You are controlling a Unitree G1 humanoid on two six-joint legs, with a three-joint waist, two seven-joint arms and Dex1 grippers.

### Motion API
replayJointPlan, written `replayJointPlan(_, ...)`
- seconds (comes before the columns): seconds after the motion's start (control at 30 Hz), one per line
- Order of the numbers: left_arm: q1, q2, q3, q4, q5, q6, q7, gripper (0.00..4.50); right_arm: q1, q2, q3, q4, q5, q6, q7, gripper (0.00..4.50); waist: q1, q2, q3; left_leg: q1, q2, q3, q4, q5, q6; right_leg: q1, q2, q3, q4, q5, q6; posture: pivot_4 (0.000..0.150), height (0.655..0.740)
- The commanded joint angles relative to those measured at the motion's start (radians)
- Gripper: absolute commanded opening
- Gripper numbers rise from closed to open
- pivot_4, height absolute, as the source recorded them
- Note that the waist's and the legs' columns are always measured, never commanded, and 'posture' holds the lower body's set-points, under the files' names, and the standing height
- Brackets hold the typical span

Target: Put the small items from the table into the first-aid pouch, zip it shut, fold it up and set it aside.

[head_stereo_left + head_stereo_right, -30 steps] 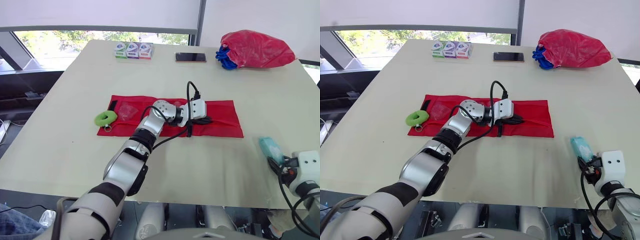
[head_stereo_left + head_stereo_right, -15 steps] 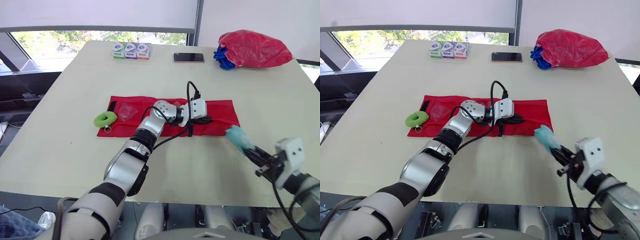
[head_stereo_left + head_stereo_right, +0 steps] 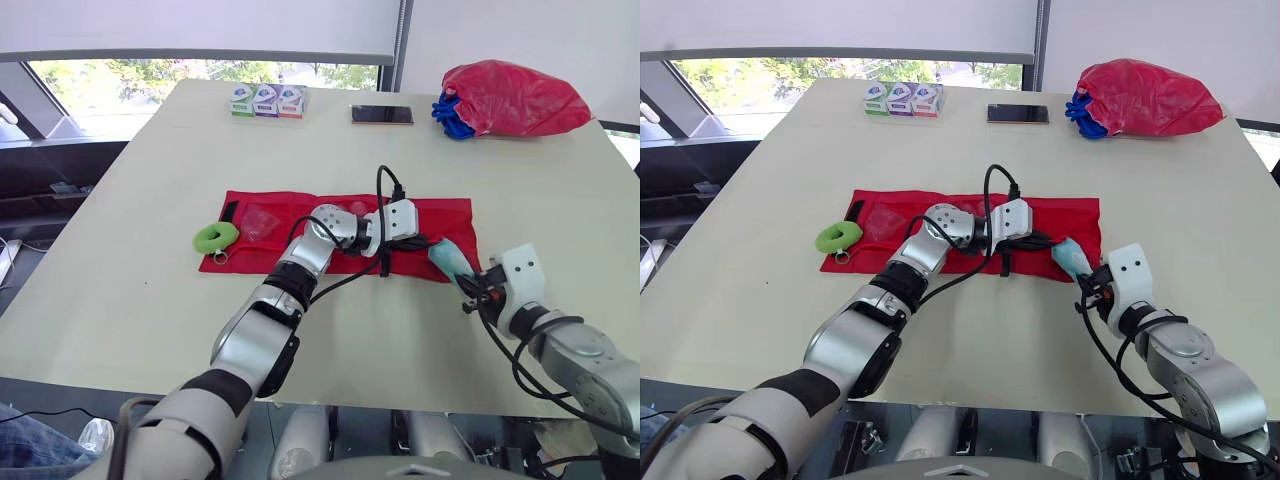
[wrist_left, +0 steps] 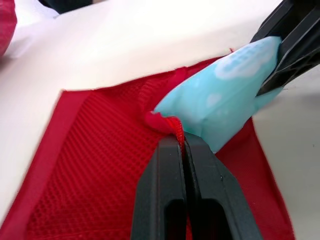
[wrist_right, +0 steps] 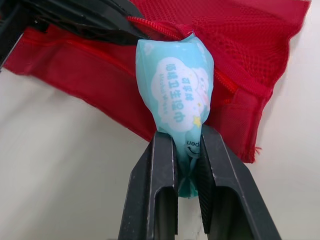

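- The big pale table [image 3: 140, 300] holds everything.
- The red pouch [image 3: 452, 214] lies flat and open in the middle of the table.
- A lumpy red bag [image 3: 510, 95] sits at the far right corner, with something blue poking out beside it.
- The left gripper [image 4: 181, 144] has its fingers squeezed tight on the pouch's zipper edge, lifting it a little.
- The right gripper [image 5: 187, 147] is clamped on the bottom end of the wipes packet.
- The wipes packet [image 5: 175, 85] is light blue; its top end touches the pouch's lifted edge, just beside the left gripper's tips.
- A row of small boxes [image 3: 265, 101] and a phone [image 3: 381, 115] lie at the far edge.
- A green ring [image 3: 214, 237] rests at the pouch's left end.
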Motion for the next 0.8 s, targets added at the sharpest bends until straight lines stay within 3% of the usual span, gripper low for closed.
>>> replayJointPlan(0.03, -0.001, -0.029, -0.012, -0.066, -0.017, 0.006, -0.001, 0.0, -0.002, 0.021, 0.034, -0.036, -0.011, -0.006, -0.003, 0.01, 0.0, 0.0, 0.0, 0.0, 0.0, 0.0, 0.0, 0.0, 0.0, 0.0, 0.0, 0.0, 0.0, 0.0, 0.0, 0.15, 0.74)
replayJointPlan(0.2, 0.004, -0.033, -0.005, -0.075, -0.026, 0.011, 0.003, 0.0, 0.015, 0.051, 0.043, -0.045, -0.042, -0.004, -0.035, 0.01, -0.001, 0.0, 0.0, 0.0, 0.0, 0.0, 0.0, 0.0, 0.0, 0.0, 0.0, 0.0, 0.0, 0.0, 0.0, 0.15, 0.74)
replayJointPlan(0.63, 0.074, -0.054, -0.044, -0.191, -0.049, 0.078, -0.041, 0.0, -0.171, 0.375, -0.07, 0.145, -0.146, -0.09, -0.279, 0.01, -0.002, 0.001, 0.0, 0.0, 0.0, 0.0, 0.0, 0.0, 0.0, 0.0, 0.0, 0.0, 0.0, 0.0, 0.0, 0.15, 0.74)
replayJointPlan(0.8, 0.09, -0.053, -0.054, -0.207, -0.045, 0.084, -0.041, 0.0, -0.22, 0.399, -0.065, 0.206, -0.193, -0.138, -0.295, 0.01, -0.002, 0.001, -0.001, 0.0, 0.0, 0.0, 0.0, 0.0, 0.0, 0.0, 0.0, 0.0, 0.001, 0.0, 0.0, 0.15, 0.74)
